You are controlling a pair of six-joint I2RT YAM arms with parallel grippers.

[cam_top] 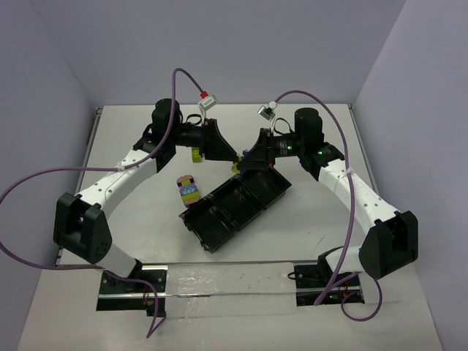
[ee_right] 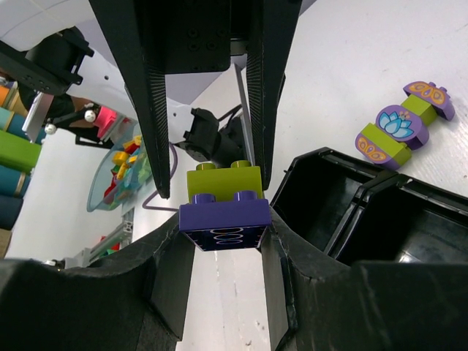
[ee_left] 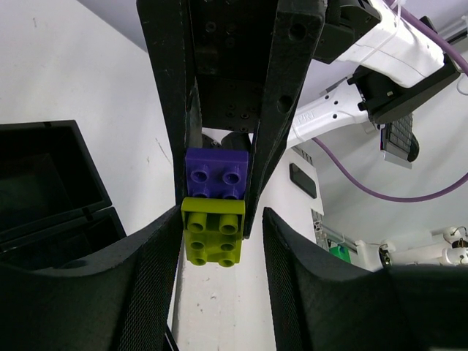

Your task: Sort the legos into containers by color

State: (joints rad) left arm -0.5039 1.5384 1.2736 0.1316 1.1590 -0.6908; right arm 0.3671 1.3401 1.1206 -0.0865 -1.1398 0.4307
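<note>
A purple brick [ee_right: 224,219] and a yellow-green brick [ee_right: 224,179] are stuck together. My right gripper [ee_right: 225,230] is shut on the purple brick. The pair is held just past the far corner of the black tray [cam_top: 191,218]. My left gripper [ee_left: 221,219] is open around the yellow-green brick [ee_left: 212,232]. That brick touches one finger [ee_left: 157,256], with a gap to the other. In the top view the two grippers, left [cam_top: 232,155] and right [cam_top: 246,161], meet tip to tip. A multicoloured block [cam_top: 189,189] lies on the table left of the tray.
The tray lies diagonally mid-table, and the compartments in view look empty in the right wrist view [ee_right: 344,190]. Another yellow-green brick [cam_top: 196,153] lies under the left arm. Walls enclose the table on the left, back and right.
</note>
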